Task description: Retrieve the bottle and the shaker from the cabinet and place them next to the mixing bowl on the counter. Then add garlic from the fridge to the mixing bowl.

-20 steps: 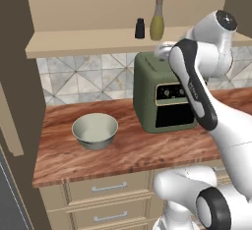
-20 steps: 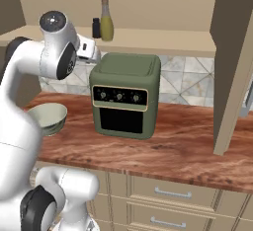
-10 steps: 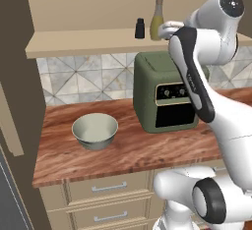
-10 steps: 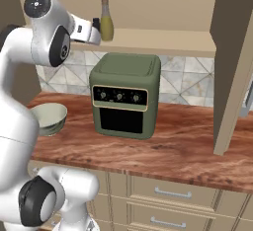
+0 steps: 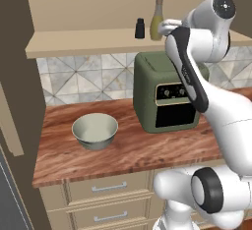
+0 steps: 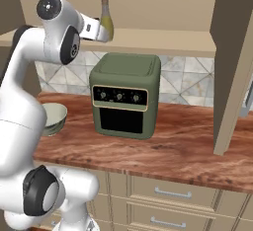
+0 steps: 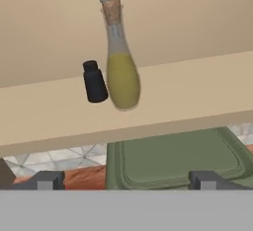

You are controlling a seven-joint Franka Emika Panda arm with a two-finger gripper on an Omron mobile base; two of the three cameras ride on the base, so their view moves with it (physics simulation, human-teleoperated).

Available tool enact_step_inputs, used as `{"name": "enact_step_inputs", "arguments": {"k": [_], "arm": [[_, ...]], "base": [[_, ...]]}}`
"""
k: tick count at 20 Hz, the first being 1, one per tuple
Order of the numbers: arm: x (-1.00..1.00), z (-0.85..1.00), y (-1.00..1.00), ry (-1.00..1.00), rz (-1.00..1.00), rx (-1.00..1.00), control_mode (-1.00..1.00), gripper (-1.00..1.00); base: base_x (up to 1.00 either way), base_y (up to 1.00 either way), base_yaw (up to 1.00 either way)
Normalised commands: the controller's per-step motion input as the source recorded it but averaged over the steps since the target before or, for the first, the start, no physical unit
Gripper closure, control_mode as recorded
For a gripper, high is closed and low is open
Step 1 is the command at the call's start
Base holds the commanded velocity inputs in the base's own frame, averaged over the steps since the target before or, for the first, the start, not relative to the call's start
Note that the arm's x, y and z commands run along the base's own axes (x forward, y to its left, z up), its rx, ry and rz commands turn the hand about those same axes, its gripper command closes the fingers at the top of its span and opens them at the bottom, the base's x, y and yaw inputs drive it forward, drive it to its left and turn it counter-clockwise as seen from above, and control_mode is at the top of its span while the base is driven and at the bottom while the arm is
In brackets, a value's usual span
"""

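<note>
A tall glass bottle (image 5: 157,14) of yellow liquid with a cork stands on the open cabinet shelf (image 5: 88,43). A small black shaker (image 5: 140,28) stands just left of it. In the hand view the bottle (image 7: 120,72) and shaker (image 7: 94,82) sit straight ahead, close by. My gripper (image 7: 126,180) is open and holds nothing. It hovers at shelf height just in front of the bottle (image 6: 105,18), above the oven. The grey-green mixing bowl (image 5: 95,130) rests on the wooden counter (image 5: 123,153) at the left. The garlic is out of view.
A green countertop oven (image 5: 167,94) stands on the counter below the shelf, right of the bowl (image 6: 53,117). A cabinet side panel (image 6: 230,67) comes down at the right. Drawers (image 6: 168,193) run under the counter edge. The backsplash is tiled.
The arm has lifted the hand from beside the oven's top up to shelf height, close in front of the bottle. The jaws have stayed open.
</note>
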Motion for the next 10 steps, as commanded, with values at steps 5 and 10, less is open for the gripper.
{"name": "enact_step_inputs", "arguments": {"k": [5,10], "arm": [[0.41,0.0,-0.04,0.0,0.0,0.0,-1.0,-1.0],[0.26,0.01,0.0,0.0,0.01,-0.01,-1.0,-1.0]], "base": [[0.0,0.0,0.0],[0.0,0.0,0.0]]}}
